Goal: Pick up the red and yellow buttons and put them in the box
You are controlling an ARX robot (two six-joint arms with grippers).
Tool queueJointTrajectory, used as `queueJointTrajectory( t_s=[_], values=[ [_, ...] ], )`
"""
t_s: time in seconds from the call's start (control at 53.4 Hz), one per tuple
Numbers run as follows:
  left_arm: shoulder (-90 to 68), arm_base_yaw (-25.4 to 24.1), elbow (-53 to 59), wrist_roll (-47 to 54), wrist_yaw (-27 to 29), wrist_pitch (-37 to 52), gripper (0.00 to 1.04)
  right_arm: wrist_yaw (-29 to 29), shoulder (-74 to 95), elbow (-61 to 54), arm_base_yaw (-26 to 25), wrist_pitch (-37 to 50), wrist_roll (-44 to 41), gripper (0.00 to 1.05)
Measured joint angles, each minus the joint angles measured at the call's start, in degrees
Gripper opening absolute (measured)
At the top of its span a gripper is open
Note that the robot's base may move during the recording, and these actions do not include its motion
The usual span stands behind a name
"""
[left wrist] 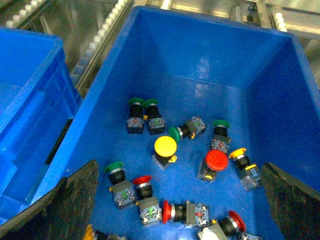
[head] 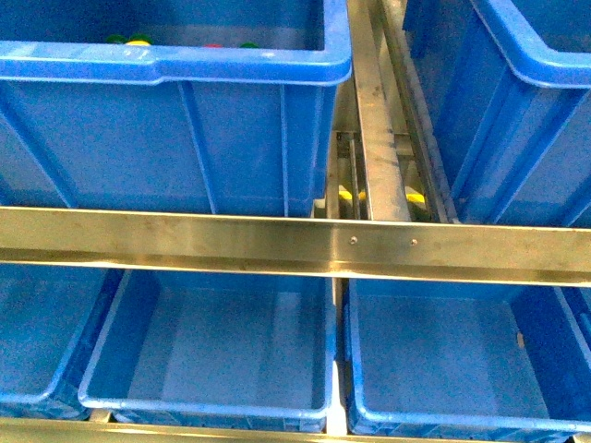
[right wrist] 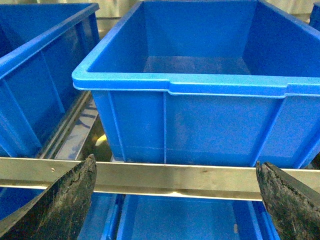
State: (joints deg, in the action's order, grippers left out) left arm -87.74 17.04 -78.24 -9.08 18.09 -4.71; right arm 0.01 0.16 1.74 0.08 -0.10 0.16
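I hold the left arm above the button crate (left wrist: 200, 55) with its wrist tipped to look almost straight down, because that is where the work lies. The red and yellow buttons (left wrist: 142, 180) lie loose on this crate's floor, tumbled at all angles and mixed with green buttons (left wrist: 116, 167) that I must leave alone. A yellow button (left wrist: 165, 146) sits cap-up near the middle of the crate floor. A red button (left wrist: 217, 160) lies just beside it, toward the crate's side wall. I judge those two the easiest first picks, since their caps face up and stand apart from their neighbours.

The left pincer (left wrist: 179, 172) is spread wide and has hold of nothing. Its two fingers straddle the middle of the crate and touch no button. From this pose I think a straight drop would do, with care not to catch the green one beside the yellow.

The right arm sits low and level outside the button crate, its wrist looking sideways across a steel rail (right wrist: 175, 175) at the outer wall of an empty crate (right wrist: 200, 85), which I take for the box. The right pincer (right wrist: 176, 162) is also wide apart and empty. I judge it waits there to keep clear of the left arm. I cannot tell from this view how that empty crate lies relative to the button crate. Neither arm shows in the front view.
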Motion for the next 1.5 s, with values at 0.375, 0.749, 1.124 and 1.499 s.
queueJointTrajectory(
  t_s=[0.375,0.749,1.124,1.499],
  values=[
    [-20.9,3.5,-16.1,3.3,5.9,-8.1,0.97,0.0,0.0,0.0,0.0,0.0,0.0,0.97],
    [-33.8,5.6,-31.5,-0.5,7.3,-17.4,0.97,0.0,0.0,0.0,0.0,0.0,0.0,0.97],
    [-42.3,6.0,-40.6,-2.8,8.1,-21.6,0.97,0.0,0.0,0.0,0.0,0.0,0.0,0.97],
    [-45.1,5.3,-42.9,-4.0,8.9,-23.2,0.97,0.0,0.0,0.0,0.0,0.0,0.0,0.97]
  ],
)
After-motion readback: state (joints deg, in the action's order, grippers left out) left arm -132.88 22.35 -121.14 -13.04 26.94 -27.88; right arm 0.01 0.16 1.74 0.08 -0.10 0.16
